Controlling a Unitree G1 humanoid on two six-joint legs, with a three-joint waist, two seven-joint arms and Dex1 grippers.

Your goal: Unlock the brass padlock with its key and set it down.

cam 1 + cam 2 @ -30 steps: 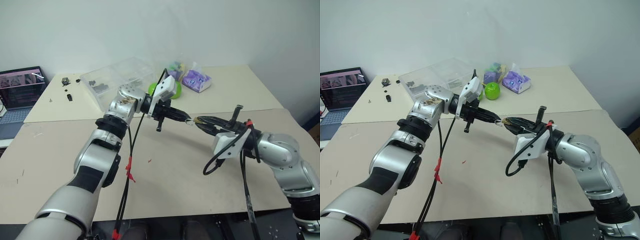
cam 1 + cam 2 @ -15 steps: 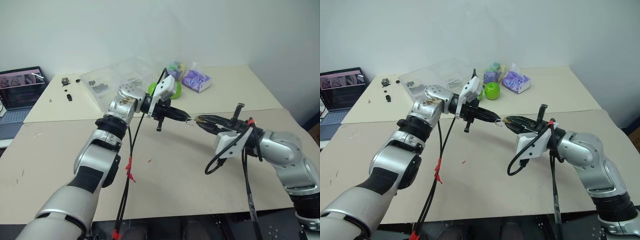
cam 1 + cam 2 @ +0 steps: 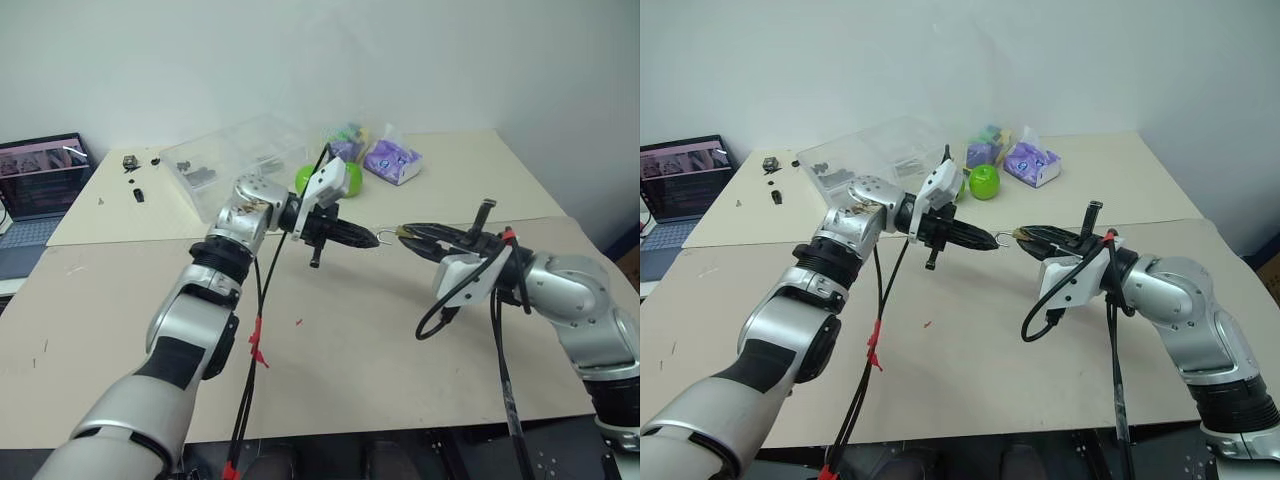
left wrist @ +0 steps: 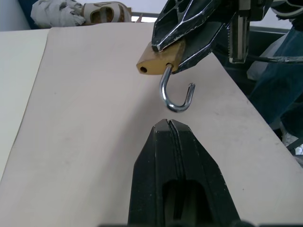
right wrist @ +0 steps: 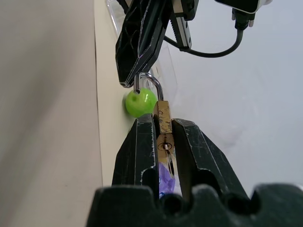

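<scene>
Brass padlock [image 4: 160, 58] clamped in right pincer [image 5: 164, 133], curved steel shackle open, left pincer [image 4: 168, 124] clenched, empty.

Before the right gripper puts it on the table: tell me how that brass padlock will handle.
The brass padlock looks solid metal, so probably stiff and heavy for its size. Its smooth faces may slip between the right gripper's fingers. Its shackle hangs open, so it could swing or snag when laid down.
</scene>
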